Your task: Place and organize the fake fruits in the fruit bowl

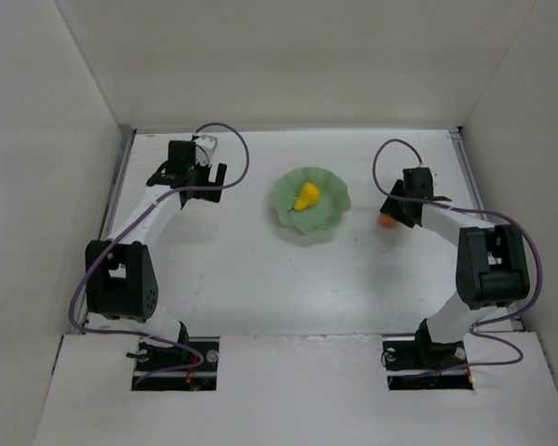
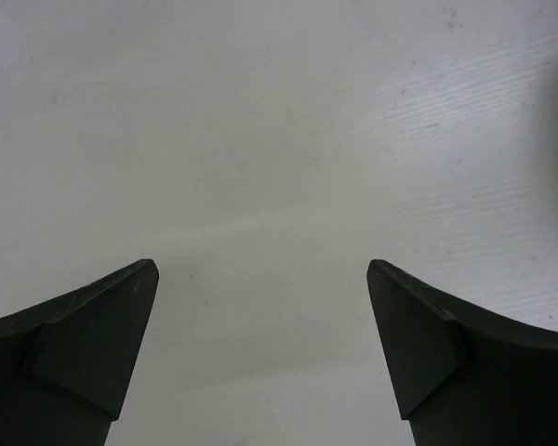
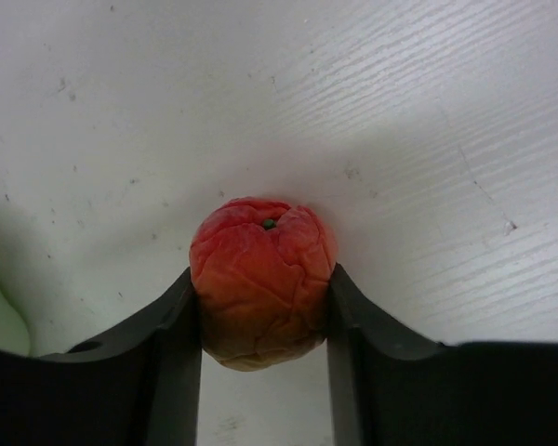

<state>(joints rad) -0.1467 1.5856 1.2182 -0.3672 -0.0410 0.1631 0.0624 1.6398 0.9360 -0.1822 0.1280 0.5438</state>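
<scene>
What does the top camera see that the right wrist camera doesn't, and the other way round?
Only the top view shows the yellow pear lying in the fruit bowl, plus the left arm. Only the right wrist view shows the orange-red peach close up: wrinkled skin, a tiny green stem dot, the right gripper shut on its sides. Both show the peach, the white table and some of the bowl.

A lab rig: white walls (image 1: 37,186) box the table (image 1: 242,279).
</scene>
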